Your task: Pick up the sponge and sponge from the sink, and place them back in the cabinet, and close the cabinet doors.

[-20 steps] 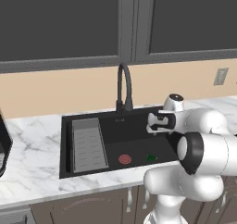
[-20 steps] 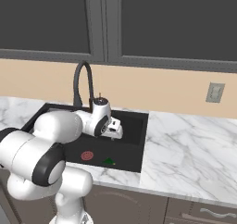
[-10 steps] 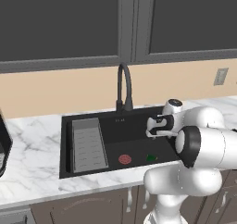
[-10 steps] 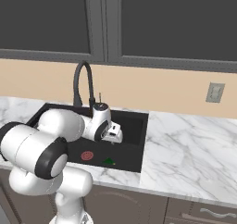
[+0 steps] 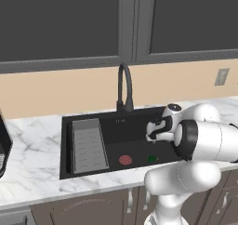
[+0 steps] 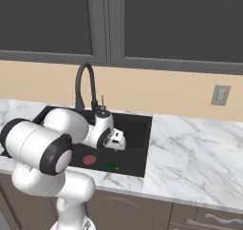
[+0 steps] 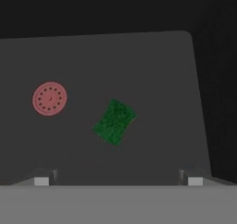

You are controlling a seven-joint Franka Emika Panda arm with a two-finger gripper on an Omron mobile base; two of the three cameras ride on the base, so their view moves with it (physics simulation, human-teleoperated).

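Note:
A green sponge (image 7: 114, 121) lies flat on the floor of the black sink (image 7: 139, 65), to the right of the red drain disc (image 7: 49, 98). My gripper (image 7: 118, 180) hangs open above that sponge, holding nothing, with its fingertips (image 7: 41, 180) spread wide to either side. From the left base view the gripper (image 5: 151, 137) hovers over the sink (image 5: 139, 122), high above the sponge (image 5: 152, 158). The right base view has the gripper (image 6: 118, 147) over the sponge (image 6: 112, 166) near the sink's (image 6: 138, 129) front wall. The cabinet and its doors are in view.
A black arched faucet (image 5: 124, 87) rises behind the basin. A grey ribbed tray (image 5: 88, 145) fills its left part. White marble counter (image 6: 190, 153) stretches to the right. Dark glass-fronted wall cupboards (image 5: 60, 24) hang above, and an outlet (image 6: 219, 95) sits on the beige wall.
The hand has sunk lower toward the sponge, its jaws still wide. The sponge and drain disc have not moved.

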